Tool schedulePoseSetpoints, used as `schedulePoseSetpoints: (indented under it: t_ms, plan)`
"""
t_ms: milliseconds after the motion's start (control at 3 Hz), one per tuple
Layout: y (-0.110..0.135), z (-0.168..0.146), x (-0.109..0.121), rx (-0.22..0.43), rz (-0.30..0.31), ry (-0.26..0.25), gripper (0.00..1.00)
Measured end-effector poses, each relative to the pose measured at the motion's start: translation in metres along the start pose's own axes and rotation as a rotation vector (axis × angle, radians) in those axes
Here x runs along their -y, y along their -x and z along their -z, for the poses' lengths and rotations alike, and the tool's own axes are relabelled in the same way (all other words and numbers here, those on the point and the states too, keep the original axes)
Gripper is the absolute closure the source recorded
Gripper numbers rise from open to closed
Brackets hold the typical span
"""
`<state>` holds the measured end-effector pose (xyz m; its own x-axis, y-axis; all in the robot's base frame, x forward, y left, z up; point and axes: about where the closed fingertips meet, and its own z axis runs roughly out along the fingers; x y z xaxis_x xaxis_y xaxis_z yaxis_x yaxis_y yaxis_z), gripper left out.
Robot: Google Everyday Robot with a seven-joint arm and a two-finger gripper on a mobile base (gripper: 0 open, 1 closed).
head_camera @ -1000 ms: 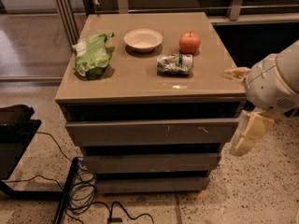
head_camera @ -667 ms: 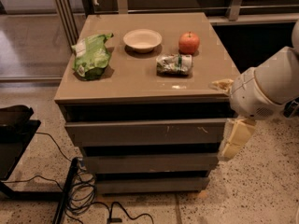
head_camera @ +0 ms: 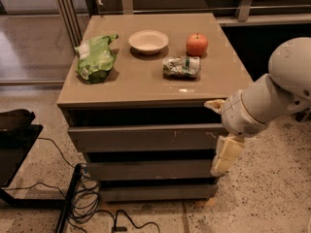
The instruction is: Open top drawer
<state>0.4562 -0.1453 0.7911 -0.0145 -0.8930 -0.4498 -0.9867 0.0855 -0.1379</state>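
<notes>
The top drawer [head_camera: 141, 138] is the wide grey-taupe front panel just under the cabinet top, with small pale scratches right of centre. It looks closed. My gripper [head_camera: 219, 130] is at the drawer's right end, at the cabinet's front right corner. It is open: one cream finger [head_camera: 214, 104] sits at the gap above the drawer front, and the other finger [head_camera: 226, 155] hangs below the drawer's lower edge. The white arm reaches in from the right.
On the cabinet top [head_camera: 146, 84] lie a green bag [head_camera: 95, 57], a white bowl [head_camera: 148, 41], a red apple [head_camera: 197, 44] and a crumpled packet [head_camera: 181, 66]. Two narrower drawer fronts [head_camera: 146, 170] sit below. Cables [head_camera: 85, 203] and a black stand [head_camera: 14, 144] are at the left on the floor.
My arm and gripper have moved left, from beside the cabinet to its front right corner, so the fingers now span the top drawer's right end.
</notes>
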Motion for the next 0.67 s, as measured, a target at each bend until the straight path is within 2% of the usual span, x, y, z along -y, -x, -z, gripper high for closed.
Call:
schedulePoseSetpoints:
  t_ms: [667]
  plan:
    - [-0.023, -0.048, 0.009, 0.001, -0.036, -0.016, 0.0]
